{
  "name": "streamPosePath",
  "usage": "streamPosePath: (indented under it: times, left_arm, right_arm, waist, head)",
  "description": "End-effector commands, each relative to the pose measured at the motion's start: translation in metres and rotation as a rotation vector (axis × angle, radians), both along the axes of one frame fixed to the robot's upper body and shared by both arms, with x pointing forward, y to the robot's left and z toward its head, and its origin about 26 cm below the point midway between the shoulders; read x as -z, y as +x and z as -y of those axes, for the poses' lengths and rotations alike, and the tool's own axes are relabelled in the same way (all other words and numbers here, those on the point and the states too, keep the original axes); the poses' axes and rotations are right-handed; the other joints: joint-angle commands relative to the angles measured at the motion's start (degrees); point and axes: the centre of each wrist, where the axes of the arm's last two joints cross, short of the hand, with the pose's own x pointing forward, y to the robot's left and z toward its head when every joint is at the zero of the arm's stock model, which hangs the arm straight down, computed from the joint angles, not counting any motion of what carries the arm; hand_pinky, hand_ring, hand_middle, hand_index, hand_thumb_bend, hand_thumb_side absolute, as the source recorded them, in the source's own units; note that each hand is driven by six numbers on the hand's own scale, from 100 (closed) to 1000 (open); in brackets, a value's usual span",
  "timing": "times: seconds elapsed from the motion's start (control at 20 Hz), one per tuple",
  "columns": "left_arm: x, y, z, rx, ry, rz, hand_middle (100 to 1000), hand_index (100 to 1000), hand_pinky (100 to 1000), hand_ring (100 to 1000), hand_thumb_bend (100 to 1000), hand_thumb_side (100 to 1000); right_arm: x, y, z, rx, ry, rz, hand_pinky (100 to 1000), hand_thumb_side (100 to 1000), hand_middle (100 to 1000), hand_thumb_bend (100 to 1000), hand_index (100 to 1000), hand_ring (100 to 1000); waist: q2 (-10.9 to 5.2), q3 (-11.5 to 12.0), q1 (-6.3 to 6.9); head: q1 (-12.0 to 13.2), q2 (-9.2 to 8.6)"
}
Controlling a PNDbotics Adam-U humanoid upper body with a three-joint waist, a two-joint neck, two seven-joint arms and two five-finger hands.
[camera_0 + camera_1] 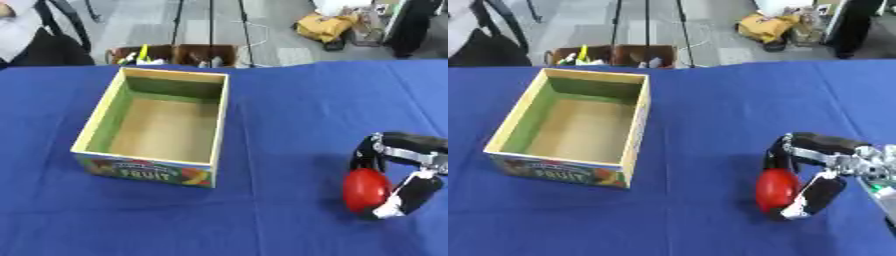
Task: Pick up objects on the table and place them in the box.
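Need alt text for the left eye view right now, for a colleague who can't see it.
The robot's right hand curls around a round red object on the blue tablecloth, at lower right. An open, empty cardboard box with "FRUIT" printed on its front stands to the left.

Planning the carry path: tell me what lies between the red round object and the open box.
Only bare blue tablecloth, seen in both eye views.

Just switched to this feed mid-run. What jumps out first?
The right robot hand at lower right, fingers curled round a red object just above the blue tablecloth. Then the open box at left, marked FRUIT on its front, with nothing visible inside.
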Motion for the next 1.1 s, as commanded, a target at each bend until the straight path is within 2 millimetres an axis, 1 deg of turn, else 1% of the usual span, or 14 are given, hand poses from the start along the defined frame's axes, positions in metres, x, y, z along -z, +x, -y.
streamPosePath:
  times: [0.05, 0.3, 0.7, 0.9, 1.05, 1.1]
  left_arm:
    - [-0.007, -0.001, -0.002, -0.003, 0.022, 0.018, 428, 480, 301, 290, 100, 808]
    - [-0.006, -0.001, -0.003, -0.003, 0.024, 0.015, 428, 480, 301, 290, 100, 809]
    - [-0.006, -0.002, -0.003, 0.000, 0.028, 0.012, 429, 479, 301, 290, 100, 810]
    - [-0.006, -0.002, -0.003, 0.001, 0.032, 0.010, 429, 479, 301, 290, 100, 811]
    - [-0.006, -0.002, -0.004, 0.003, 0.036, 0.007, 429, 479, 301, 290, 100, 813]
    - [-0.006, -0.002, -0.004, 0.004, 0.038, 0.006, 429, 479, 301, 290, 100, 813]
  right_arm:
    - [-0.029, -0.007, 0.003, -0.009, 0.001, 0.093, 467, 295, 346, 241, 116, 504]
    - [-0.051, -0.014, 0.000, -0.030, 0.032, 0.171, 468, 338, 342, 261, 110, 496]
    - [-0.078, -0.021, -0.011, -0.078, 0.073, 0.258, 470, 383, 336, 283, 102, 490]
    - [-0.097, -0.024, -0.020, -0.119, 0.083, 0.313, 472, 420, 334, 285, 100, 489]
    - [-0.114, -0.023, -0.027, -0.148, 0.096, 0.359, 473, 441, 330, 290, 100, 489]
    - [-0.119, -0.022, -0.029, -0.156, 0.101, 0.370, 473, 482, 329, 259, 100, 488]
  waist:
    - [-0.90, -0.08, -0.12]
    - [-1.03, -0.05, -0.21]
    - [-1.15, -0.01, -0.32]
    - [-1.36, 0.32, -0.59]
    - [-1.57, 0.76, -0.98]
    - [-1.62, 0.91, -1.12]
  head:
    - [0.04, -0.50]
    - [-0.05, -0.47]
    - [-0.24, -0.50]
    - [-0.79, -0.40]
    - [-1.65, -0.55]
    - [-1.84, -0.62]
